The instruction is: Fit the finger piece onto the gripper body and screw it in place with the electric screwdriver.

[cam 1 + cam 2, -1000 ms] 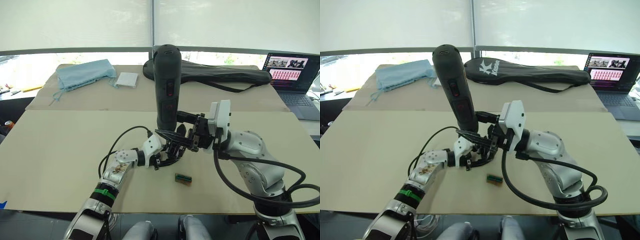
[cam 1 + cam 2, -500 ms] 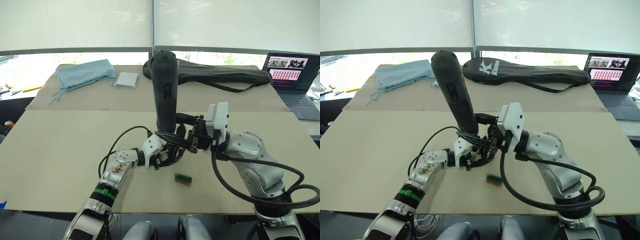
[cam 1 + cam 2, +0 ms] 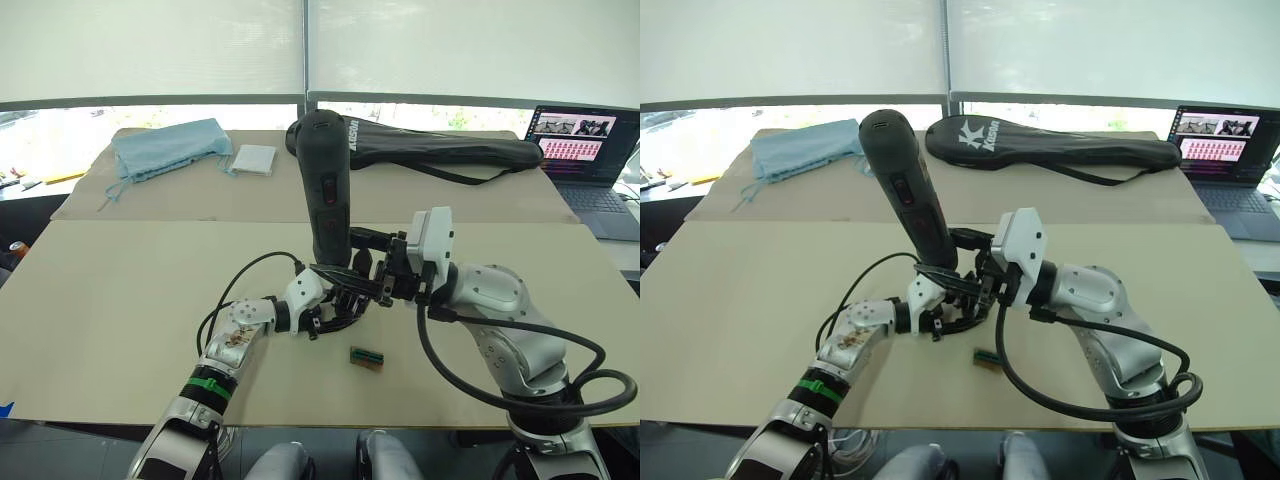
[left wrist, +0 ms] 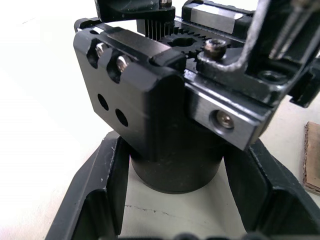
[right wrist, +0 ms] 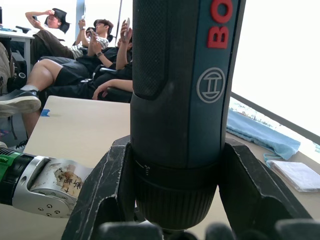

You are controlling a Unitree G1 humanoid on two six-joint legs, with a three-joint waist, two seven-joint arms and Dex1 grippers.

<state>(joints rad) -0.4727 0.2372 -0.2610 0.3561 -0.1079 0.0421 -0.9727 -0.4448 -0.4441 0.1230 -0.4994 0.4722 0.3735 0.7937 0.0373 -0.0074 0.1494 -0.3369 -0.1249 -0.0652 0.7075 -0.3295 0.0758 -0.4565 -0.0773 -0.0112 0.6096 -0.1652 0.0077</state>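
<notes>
Near the middle of the beige table (image 3: 120, 290) my two grippers meet, one from each side. I count one electric screwdriver (image 3: 328, 190), one gripper body (image 4: 165, 125), and one small green-and-brown block (image 3: 367, 357) lying loose on the table at about five o'clock from where my hands join.

My right gripper (image 5: 177, 220) is clamped on the electric screwdriver: one finger presses each side of its thick lower collar, and the barrel rises between them, standing nearly upright with its rounded end tipped slightly toward eleven o'clock (red lettering shows on the barrel in the right wrist view). Its tip points down at the parts in my left gripper (image 4: 175, 200).

My left gripper's two fingers (image 4: 100, 185) press against the round base of the gripper body, one on each side, so they are closed on it. The base stands on the table between them, and the blocky black top with its screws and gear teeth rises above my fingertips. I cannot pick out the finger piece as a separate part.

Far across the table lie one long black racket bag (image 3: 440, 150), one blue cloth (image 3: 170, 145), one white packet (image 3: 253, 160) and one open laptop (image 3: 585, 140) at two o'clock.
</notes>
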